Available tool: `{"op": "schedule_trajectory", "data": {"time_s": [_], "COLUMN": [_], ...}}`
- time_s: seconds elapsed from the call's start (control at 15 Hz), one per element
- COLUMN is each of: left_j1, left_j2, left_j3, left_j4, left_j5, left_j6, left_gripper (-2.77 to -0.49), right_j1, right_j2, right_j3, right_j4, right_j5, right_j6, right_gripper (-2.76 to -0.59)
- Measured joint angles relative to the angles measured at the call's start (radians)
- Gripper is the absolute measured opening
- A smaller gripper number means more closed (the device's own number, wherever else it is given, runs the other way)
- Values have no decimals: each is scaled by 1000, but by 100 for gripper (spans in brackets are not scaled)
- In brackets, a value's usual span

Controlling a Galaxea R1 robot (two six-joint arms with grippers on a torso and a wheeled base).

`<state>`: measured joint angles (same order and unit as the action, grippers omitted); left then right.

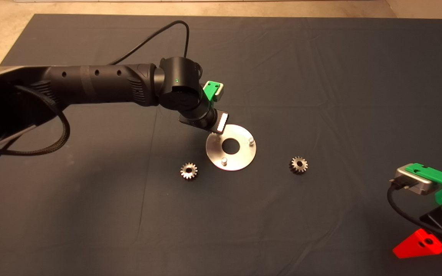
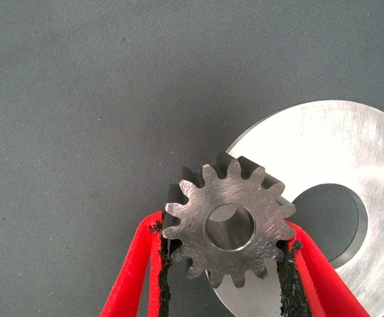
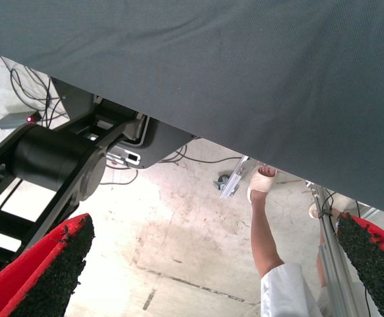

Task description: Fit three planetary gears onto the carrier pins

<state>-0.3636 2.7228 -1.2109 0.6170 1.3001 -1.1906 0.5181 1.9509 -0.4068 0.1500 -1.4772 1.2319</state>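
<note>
1. The left claw [image 2: 228,264], green with two red fingers, is clenched on a small silvery-grey metal spur gear with a dark centre hole [image 2: 228,228]; its black pads [image 2: 163,264] press on the teeth from both sides.
2. That held gear hangs over the edge of the flat round silver plate with a large centre hole [image 2: 330,152], partly over the plate and partly over the dark mat [image 2: 99,99].
3. In the head view the left arm [image 1: 90,82] reaches in over the table, its wrist covering the plate's far-left rim [image 1: 240,132].
4. Two short silver studs stand upright on the plate: one at the near edge [image 1: 224,161], one at the right edge [image 1: 251,140].
5. A second gear [image 1: 188,171] lies flat on the mat just left of the plate; a third gear [image 1: 298,165] lies further off to the right.
6. The right claw [image 3: 212,277] waits at the table's lower right corner, released, fingers [image 3: 43,271] spread wide around nothing.
7. Its wrist view shows floor, cables and a person's leg [image 3: 263,231].
</note>
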Motion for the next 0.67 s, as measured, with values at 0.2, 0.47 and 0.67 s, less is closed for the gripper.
{"op": "schedule_trajectory", "data": {"time_s": [0.2,0.47,0.67], "left_j1": [0,0,0], "left_j2": [14,22,24], "left_j3": [0,0,0], "left_j4": [0,0,0], "left_j5": [-1,-1,-1], "left_j6": [0,0,0], "left_gripper": [-243,-243,-243], "right_j1": [0,0,0], "right_j2": [0,0,0], "right_j3": [0,0,0], "right_j4": [0,0,0], "right_j5": [0,0,0], "right_j6": [0,0,0], "right_gripper": [-61,-61,-61]}}
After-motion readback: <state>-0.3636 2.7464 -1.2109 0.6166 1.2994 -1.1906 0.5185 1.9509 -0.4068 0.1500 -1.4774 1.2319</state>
